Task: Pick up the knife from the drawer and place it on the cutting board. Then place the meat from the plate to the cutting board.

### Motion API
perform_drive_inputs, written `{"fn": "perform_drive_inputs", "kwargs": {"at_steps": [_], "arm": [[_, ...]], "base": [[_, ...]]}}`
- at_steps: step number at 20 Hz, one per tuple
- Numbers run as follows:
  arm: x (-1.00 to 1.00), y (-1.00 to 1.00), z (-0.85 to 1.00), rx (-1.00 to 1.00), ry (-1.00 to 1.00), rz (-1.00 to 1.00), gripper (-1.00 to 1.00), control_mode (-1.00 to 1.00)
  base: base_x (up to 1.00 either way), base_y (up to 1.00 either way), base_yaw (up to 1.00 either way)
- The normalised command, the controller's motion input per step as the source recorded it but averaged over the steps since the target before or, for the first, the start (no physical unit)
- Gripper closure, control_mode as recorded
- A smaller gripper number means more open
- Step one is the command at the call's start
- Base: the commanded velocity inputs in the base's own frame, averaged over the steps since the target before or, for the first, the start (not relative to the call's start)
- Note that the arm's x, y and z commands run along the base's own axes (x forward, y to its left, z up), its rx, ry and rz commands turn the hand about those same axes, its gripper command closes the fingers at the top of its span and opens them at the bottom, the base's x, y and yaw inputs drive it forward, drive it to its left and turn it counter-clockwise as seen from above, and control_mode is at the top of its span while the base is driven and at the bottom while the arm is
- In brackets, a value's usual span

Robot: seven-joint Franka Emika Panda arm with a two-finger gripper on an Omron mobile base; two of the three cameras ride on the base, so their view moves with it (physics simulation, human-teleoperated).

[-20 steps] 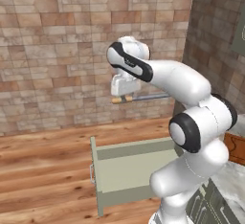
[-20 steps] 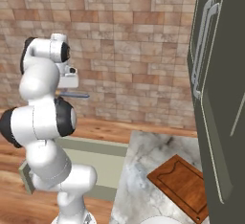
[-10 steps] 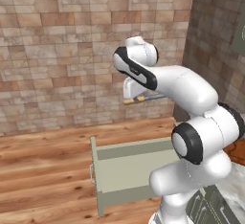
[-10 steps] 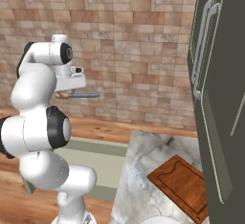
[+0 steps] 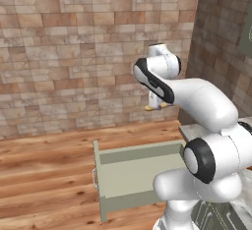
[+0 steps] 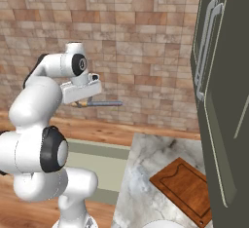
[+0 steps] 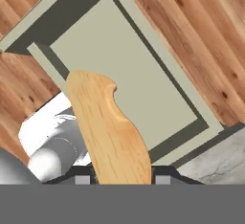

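Tan wood handle of the knife [image 7: 109, 127] sits clamped between the jaws of the gripper [image 6: 81, 103], so the jaws are closed on the knife, not on air. In the right base view the grey-blue blade sticks out roughly level from the hand, pointing toward the tall dark cabinet side [image 6: 223, 90], so the knife's long axis runs sideways across that view, not down. Landmark: the cutting board [image 6: 187, 188]. It lies flat on the marble counter [image 6: 151, 168], low and over on the cabinet side. The knife is high above counter level and well apart from the board, on the far side from the cabinet; so the board lies down and across from the gripper, in about the direction the blade points. The drawer [image 5: 135, 175] is pulled open, away from the board on the arm's other side, below the hand; the hand view looks straight down into its pale green inside with the handle over it. Nothing shows inside the drawer. White plate rim [image 6: 163, 223] peeks in just beside the board's near corner; meat can't be made out. Judgement: knife is mid-carry, the next move is a swing toward the board and then a descent, keeping the blade level so it lands flat.
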Motion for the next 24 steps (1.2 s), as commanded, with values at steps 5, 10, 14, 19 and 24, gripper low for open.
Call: {"fn": "perform_drive_inputs", "kwargs": {"at_steps": [5,10,14,19,24], "arm": [[0.00,-0.65,-0.04,0.03,0.00,0.01,1.00,-1.00],[0.00,-0.37,-0.13,0.14,0.00,-0.09,1.00,-1.00],[0.00,-0.16,-0.18,0.05,-0.01,-0.12,1.00,-1.00],[0.00,-0.13,-0.28,0.00,-0.10,-0.02,1.00,-1.00],[0.00,0.00,-0.28,-0.01,-0.15,0.00,1.00,-1.00]], "base": [[0.00,0.00,0.00],[0.00,0.00,0.00],[0.00,0.00,0.00],[0.00,0.00,0.00],[0.00,0.00,0.00]]}}
